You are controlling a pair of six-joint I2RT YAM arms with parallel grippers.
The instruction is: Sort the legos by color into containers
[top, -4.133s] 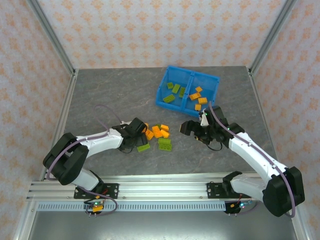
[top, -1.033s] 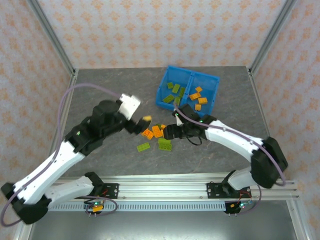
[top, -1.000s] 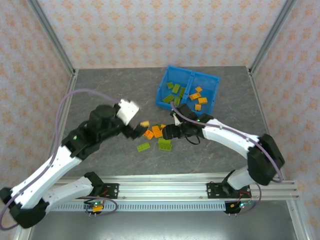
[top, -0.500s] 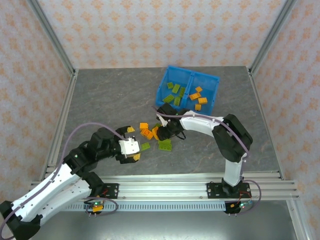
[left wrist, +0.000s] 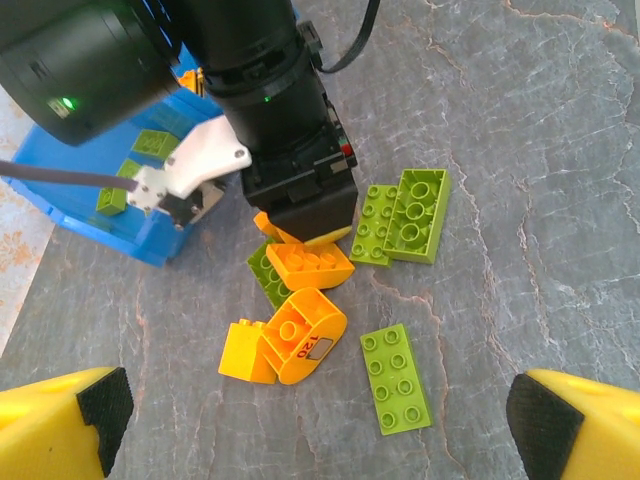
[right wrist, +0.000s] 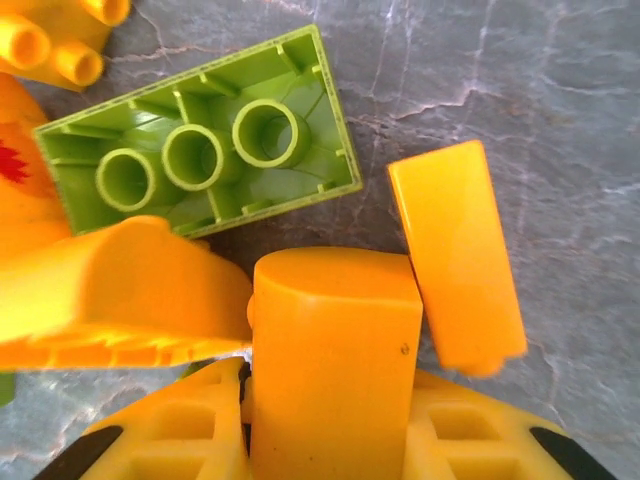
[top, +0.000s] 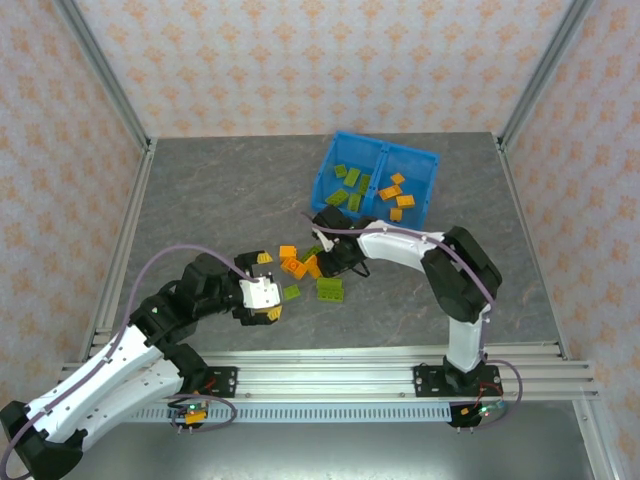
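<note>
Legos (top: 297, 267) lie in a loose heap on the grey bench (top: 200, 200), orange and lime green mixed together, a little nearer the arms than the blue bin (top: 323, 178). From where I stand, the right fingers (right wrist: 170, 445) are down in that heap, closed on an orange brick (right wrist: 335, 370) squeezed between them. An upturned green brick (right wrist: 200, 150) lies just past it, hollow side up, and a slim orange piece (right wrist: 455, 250) rests on the stone beside it. The left fingers (left wrist: 60, 420) hang over the bench near the heap, spread wide with nothing between them. Below them lie a flat green plate (left wrist: 398, 380) and a rounded orange piece (left wrist: 300, 335). Inside the bin, green bricks (top: 338, 197) lie in the left compartment and orange ones (top: 404, 200) in the right.
</note>
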